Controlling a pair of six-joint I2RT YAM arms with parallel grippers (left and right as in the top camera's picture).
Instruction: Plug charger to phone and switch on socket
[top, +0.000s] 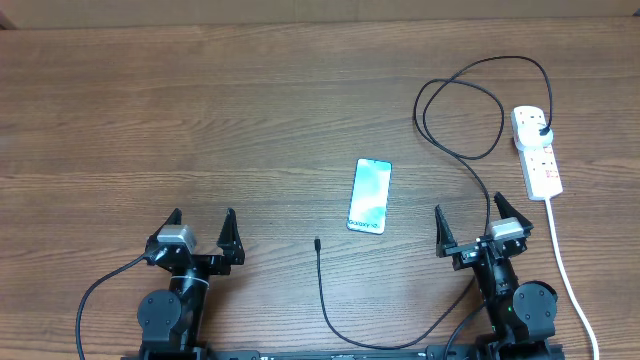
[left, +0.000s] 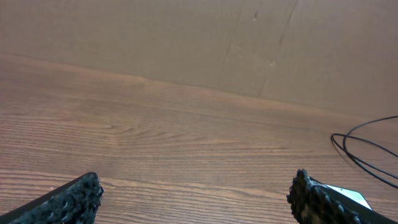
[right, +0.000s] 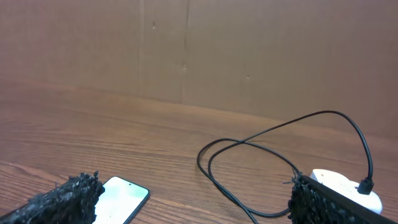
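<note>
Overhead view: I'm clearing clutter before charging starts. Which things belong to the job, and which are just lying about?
For the job: phone, charger, socket.
Not part of it: wooden table, cardboard wall.

The black two-finger left gripper (top: 202, 216) is held low at the near left, its jaws spread wide and pointed toward the far side. The black two-finger right gripper (top: 467, 206) is held likewise at the near right, its jaws equally parted.
</note>
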